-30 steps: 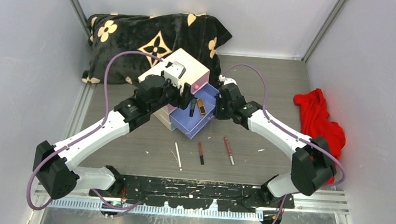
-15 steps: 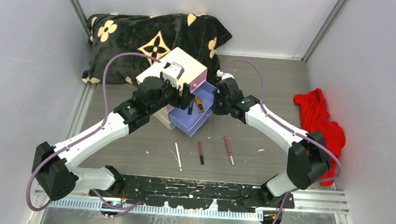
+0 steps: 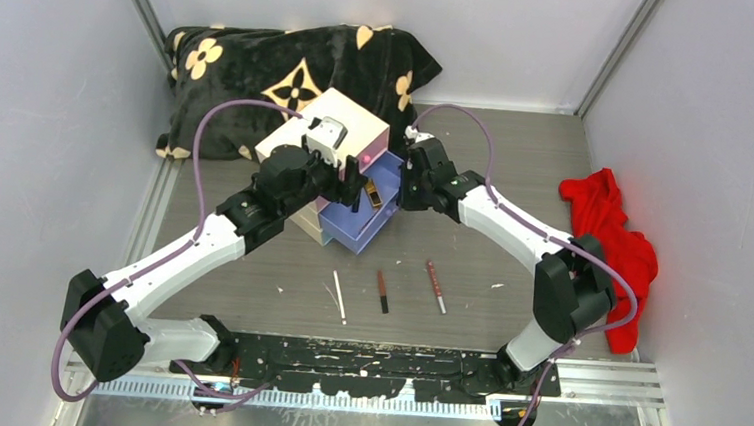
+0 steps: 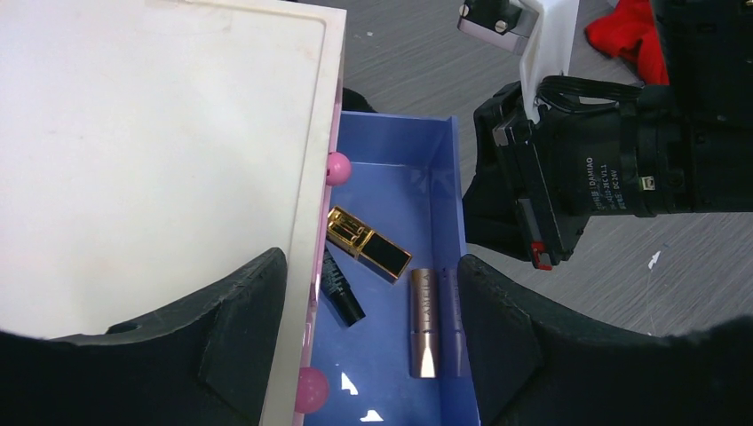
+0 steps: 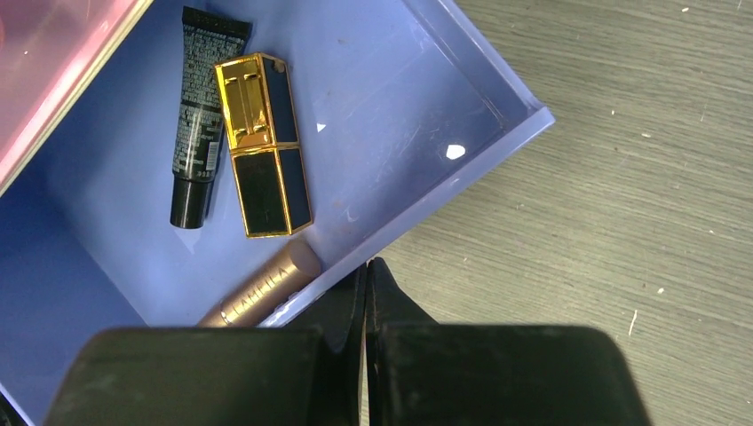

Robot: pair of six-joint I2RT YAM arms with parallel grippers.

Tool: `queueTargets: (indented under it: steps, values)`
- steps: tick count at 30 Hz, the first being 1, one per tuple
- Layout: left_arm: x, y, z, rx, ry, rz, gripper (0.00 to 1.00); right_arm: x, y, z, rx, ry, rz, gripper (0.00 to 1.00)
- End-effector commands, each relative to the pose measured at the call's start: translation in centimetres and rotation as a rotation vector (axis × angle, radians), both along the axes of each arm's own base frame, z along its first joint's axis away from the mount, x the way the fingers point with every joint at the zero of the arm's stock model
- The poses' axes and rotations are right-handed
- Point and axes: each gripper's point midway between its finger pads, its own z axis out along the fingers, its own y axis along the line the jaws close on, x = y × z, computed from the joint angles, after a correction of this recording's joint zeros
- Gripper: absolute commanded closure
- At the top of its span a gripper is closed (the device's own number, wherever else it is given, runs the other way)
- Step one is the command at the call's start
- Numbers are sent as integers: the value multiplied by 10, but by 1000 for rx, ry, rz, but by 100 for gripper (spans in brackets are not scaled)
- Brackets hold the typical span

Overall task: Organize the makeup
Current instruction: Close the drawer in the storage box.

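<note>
- The right arm (image 3: pixel 498 221) has swung in toward the cream box with pink and blue drawers (image 3: pixel 344 121). Its jaws are clenched on nothing and sit against the front wall of the open blue plastic drawer (image 5: pixel 400 98), which is now slightly further in.
- The left jaws stay released and empty above that drawer.
- Inside lie a gold-and-black lipstick case (image 5: pixel 262 146), a black squeeze tube (image 5: pixel 197 115) and a bronze tube (image 5: pixel 266 284).
- A thin white stick (image 3: pixel 339 296), a dark red-brown pencil (image 3: pixel 382 292) and a paler pencil (image 3: pixel 436 285) remain near the desk's (image 3: pixel 517 163) near edge, so shutting the drawer looks premature.

Legible markings, both wrist views.
Black motor housing (image 4: pixel 613 177) beside blue drawer (image 4: pixel 395 177): white print "DAMIAO", smaller lines under it too fine to read. Rose-gold tube (image 5: pixel 264 291) in drawer: embossed "LAMEILA". Black tube (image 5: pixel 197 133): print unreadable.
</note>
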Motion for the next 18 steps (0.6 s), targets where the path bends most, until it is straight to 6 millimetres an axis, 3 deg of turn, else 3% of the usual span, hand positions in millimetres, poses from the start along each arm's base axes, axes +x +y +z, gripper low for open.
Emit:
queueTargets:
  steps: [1,10,14,18]
  values:
    - [-24,-5,-60,71,192,-63,30,47,78,120,364,-325,116,99]
    - [-26,-3,-65,75,198,-61,30,66,98,149,425,-386,141,99]
    - [-27,-3,-67,75,200,-64,30,65,108,164,469,-401,176,99]
    - [-26,-4,-67,71,196,-65,30,62,112,167,464,-389,186,99]
